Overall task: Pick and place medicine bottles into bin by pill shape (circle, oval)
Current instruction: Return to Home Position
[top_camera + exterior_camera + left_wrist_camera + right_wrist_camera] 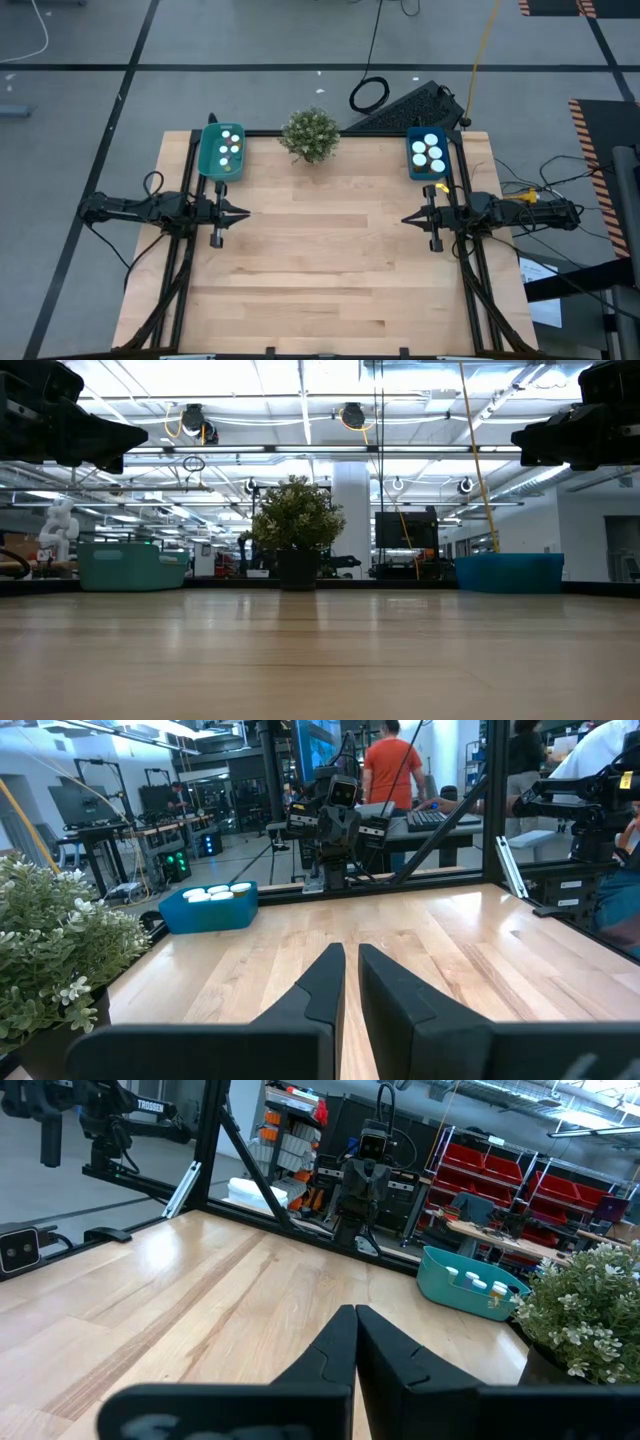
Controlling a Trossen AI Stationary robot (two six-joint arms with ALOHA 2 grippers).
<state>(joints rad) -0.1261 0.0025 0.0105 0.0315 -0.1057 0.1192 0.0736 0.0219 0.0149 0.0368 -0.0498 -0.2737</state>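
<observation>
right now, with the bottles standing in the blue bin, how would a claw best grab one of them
Take it by the white cap, coming straight down from above. The bottles stand upright and packed close in the blue bin, so only the tops are exposed and the walls block a side approach. The right claw is probably the nearer one.
</observation>
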